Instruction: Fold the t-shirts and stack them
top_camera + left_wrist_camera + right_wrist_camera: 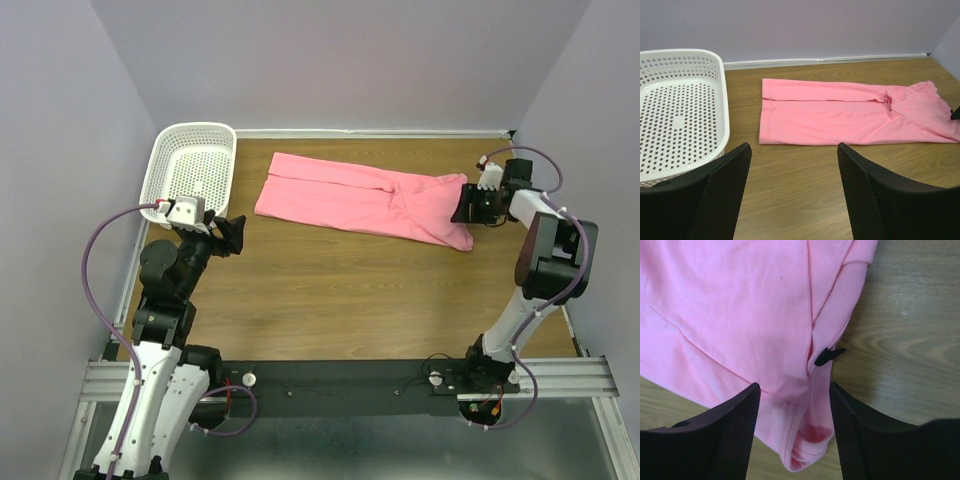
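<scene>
The salmon-pink t-shirt (365, 196) lies folded lengthwise into a long strip across the far part of the wooden table, also in the left wrist view (850, 112). My right gripper (470, 208) is open at the strip's right end, its jaws either side of the sleeve and hem corner (805, 440), not closed on the cloth. A small black tag (826, 356) sticks out of the fabric edge. My left gripper (232, 236) is open and empty, well short of the shirt's left end, near the basket.
A white perforated plastic basket (192, 170) stands at the far left corner, also in the left wrist view (680, 110). Lilac walls close the table at the back and sides. Bare wood (340, 290) lies between the shirt and the arm bases.
</scene>
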You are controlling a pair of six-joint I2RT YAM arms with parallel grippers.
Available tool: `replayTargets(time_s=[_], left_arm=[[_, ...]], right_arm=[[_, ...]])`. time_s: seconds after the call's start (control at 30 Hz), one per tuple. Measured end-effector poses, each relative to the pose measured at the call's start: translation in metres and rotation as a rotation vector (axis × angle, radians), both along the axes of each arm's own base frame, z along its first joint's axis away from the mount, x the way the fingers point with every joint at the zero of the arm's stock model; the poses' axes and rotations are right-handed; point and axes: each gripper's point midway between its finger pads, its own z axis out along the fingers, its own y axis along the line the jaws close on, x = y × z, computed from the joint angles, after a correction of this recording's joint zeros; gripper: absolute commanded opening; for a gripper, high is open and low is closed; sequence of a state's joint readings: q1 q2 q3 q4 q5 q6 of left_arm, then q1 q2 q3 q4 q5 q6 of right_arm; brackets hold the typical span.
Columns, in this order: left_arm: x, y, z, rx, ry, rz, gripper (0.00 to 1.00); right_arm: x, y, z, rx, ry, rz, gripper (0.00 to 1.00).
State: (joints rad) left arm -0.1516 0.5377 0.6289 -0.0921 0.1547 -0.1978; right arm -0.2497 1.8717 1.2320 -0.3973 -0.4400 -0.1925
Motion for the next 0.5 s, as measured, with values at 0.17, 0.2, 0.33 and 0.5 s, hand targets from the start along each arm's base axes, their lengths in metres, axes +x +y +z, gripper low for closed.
replayTargets(time_s=[0.17,0.2,0.33,0.5], left_arm=[[0.000,0.000,0.000,0.000,0.001,0.000,0.78],[0.000,0.000,-0.001,0.000,0.001,0.000,0.78],[0.000,0.000,-0.002,0.001,0.003,-0.001,0.78],[0.000,0.000,-0.001,0.000,0.003,-0.001,0.78]], right_arm=[[-0.009,-0.001,0.003,-0.009,-0.004,0.005,0.53],[-0.011,-0.002,0.006,-0.012,-0.011,0.005,0.44],[-0.014,-0.002,0.017,-0.009,-0.038,0.010,0.42],[-0.017,0.001,0.017,0.005,-0.039,0.018,0.42]])
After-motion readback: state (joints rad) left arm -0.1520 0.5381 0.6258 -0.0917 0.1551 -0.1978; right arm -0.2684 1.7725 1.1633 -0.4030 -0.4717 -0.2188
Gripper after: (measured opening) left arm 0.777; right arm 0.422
